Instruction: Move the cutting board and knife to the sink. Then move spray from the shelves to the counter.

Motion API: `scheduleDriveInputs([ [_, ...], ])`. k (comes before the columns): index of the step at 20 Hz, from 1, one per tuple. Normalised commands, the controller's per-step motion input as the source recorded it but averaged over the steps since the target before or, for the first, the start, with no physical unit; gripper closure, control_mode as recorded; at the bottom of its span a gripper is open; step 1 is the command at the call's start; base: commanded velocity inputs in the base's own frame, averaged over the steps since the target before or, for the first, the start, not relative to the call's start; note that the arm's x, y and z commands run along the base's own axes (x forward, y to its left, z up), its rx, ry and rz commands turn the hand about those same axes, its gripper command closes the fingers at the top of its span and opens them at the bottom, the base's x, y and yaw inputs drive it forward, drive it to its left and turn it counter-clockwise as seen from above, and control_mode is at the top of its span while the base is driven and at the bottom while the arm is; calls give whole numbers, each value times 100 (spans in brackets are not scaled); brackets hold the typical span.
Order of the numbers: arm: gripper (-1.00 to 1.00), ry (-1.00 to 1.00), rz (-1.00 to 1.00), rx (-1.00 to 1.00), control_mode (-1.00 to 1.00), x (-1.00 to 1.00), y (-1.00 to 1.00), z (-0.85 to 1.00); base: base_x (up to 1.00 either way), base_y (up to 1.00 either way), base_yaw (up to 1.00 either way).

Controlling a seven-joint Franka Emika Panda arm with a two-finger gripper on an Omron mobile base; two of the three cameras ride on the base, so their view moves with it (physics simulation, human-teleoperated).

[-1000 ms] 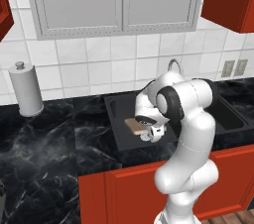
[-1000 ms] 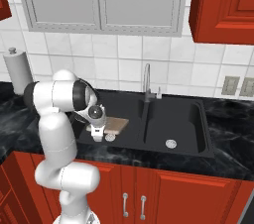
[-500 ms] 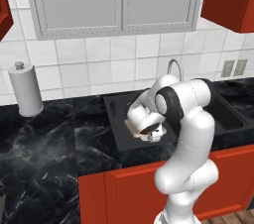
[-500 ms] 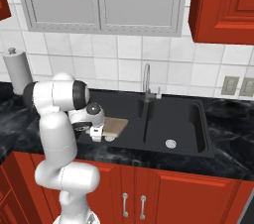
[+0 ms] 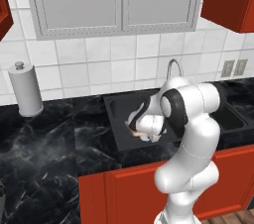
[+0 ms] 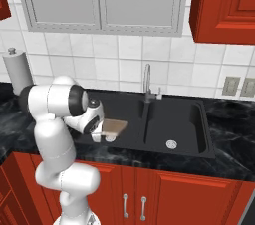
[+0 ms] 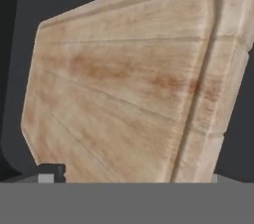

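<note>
Far left on the black marble-patterned counter (image 5: 44, 143): an upright grey paper-towel roll (image 5: 26, 89) against the white-tiled wall (image 5: 99, 64). Above it, pale grey wall cabinets (image 5: 119, 0), flanked by red upper cabinets (image 6: 224, 5).

Further right, recessed in the counter: the dark sink basin (image 6: 184, 119) with its thin upright metal faucet (image 6: 147, 82) at the back rim. At the basin's left end, down over the bowl: the white arm's wrist with the end effector (image 6: 105, 134), jaws spread wide and closed on nothing. Just beside it, partly hidden by the wrist: the flat light-wood cutting board with rounded corners (image 6: 115, 127), inside the sink's left part. Seen from the hand camera: the board's grained face (image 7: 129, 89) with a shallow groove near the edge, lying tilted against the dark basin floor, one dark fingertip (image 7: 52, 172) at its lower left corner. Whether the tip touches the wood cannot be told.

Right of the sink: wall sockets (image 6: 239, 86) on the tiles. Below the counter: red cabinet fronts with silver handles (image 6: 133, 205).
</note>
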Motion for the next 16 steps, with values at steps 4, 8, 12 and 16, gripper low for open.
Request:
scheduleDriveInputs([
  [4,-100,20,8,0,-100,0,0,45,0,0,0],
  [8,-100,20,5,0,-100,0,-2,44,0,0,0],
  [12,-100,25,3,0,-100,-2,-4,37,0,0,0],
  [16,-100,22,3,-3,-100,-7,-11,24,0,0,0],
])
